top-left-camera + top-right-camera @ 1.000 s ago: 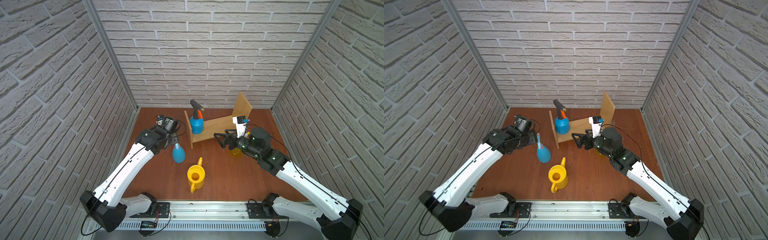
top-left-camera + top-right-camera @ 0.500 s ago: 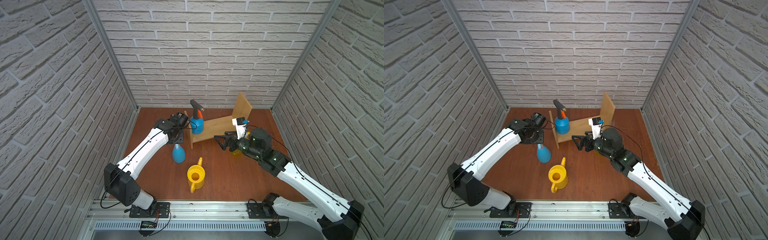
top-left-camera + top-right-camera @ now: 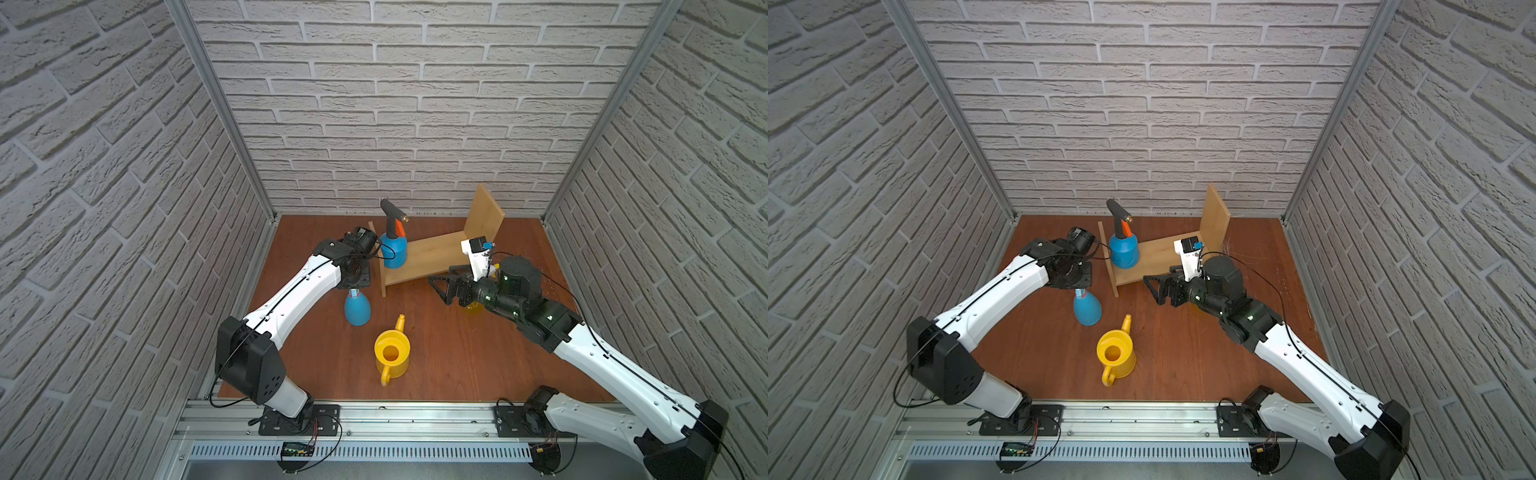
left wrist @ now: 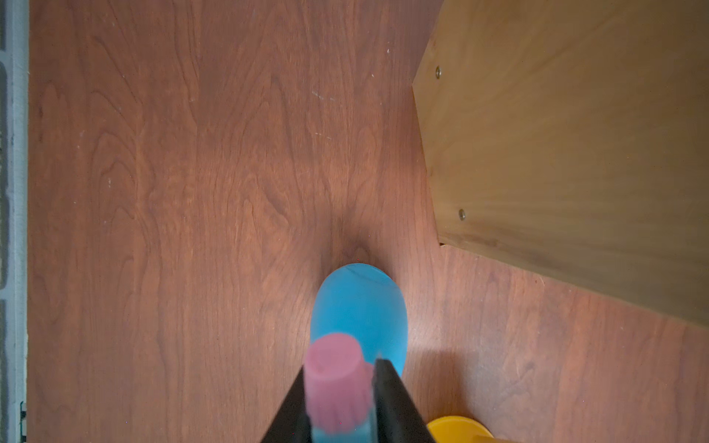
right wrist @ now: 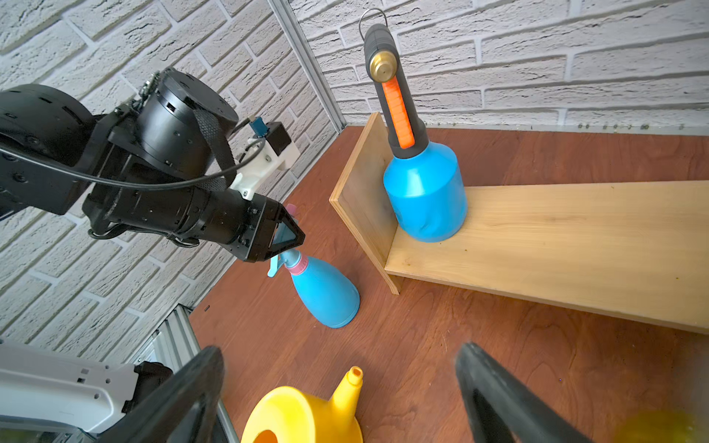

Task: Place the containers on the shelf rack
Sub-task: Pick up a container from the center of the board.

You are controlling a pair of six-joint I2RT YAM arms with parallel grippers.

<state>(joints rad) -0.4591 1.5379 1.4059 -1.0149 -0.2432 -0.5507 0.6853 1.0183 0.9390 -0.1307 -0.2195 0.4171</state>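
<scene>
Containers number four, around one shelf rack. Nearest, the yellow watering can stands on the red-brown wooden bench, spout pointing far. Beyond it to the left, the blue teardrop spray bottle stands upright on the bench. Its pink-capped head is clamped in the left gripper, a grip both top views hide. To the right, the right gripper gapes wide and empty, the clear yellow spray bottle mostly hidden beneath it. Farther, the rack carries the blue pump sprayer at its left end. White brick walls enclose three sides.
</scene>
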